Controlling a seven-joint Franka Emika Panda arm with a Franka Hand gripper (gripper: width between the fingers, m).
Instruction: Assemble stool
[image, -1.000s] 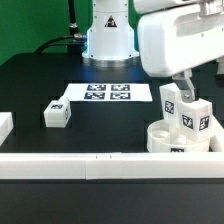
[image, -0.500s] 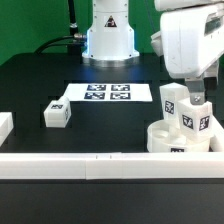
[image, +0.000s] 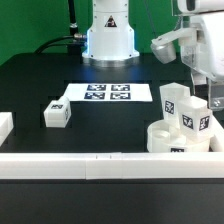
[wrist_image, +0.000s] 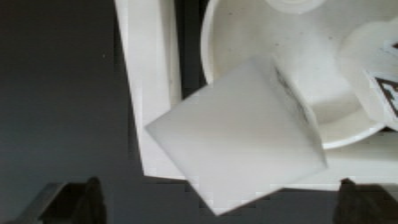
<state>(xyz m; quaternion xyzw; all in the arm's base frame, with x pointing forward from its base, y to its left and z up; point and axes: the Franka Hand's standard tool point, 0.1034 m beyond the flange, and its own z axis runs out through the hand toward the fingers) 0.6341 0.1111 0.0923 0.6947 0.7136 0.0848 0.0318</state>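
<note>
The round white stool seat lies at the exterior view's right, against the front rail. Two tagged white legs stand upright on it, one behind the other. A loose leg lies on the black table to the left. My gripper hangs above the seat's right side and holds nothing. In the wrist view the gripper is open, its dark fingertips wide apart. Beneath it are a leg's flat end and the seat.
The marker board lies flat in front of the robot base. A long white rail runs along the front edge and shows in the wrist view. A white piece sits at the left edge.
The hand has turned but otherwise barely moved. Its jaws stay open and the parts have not moved.
</note>
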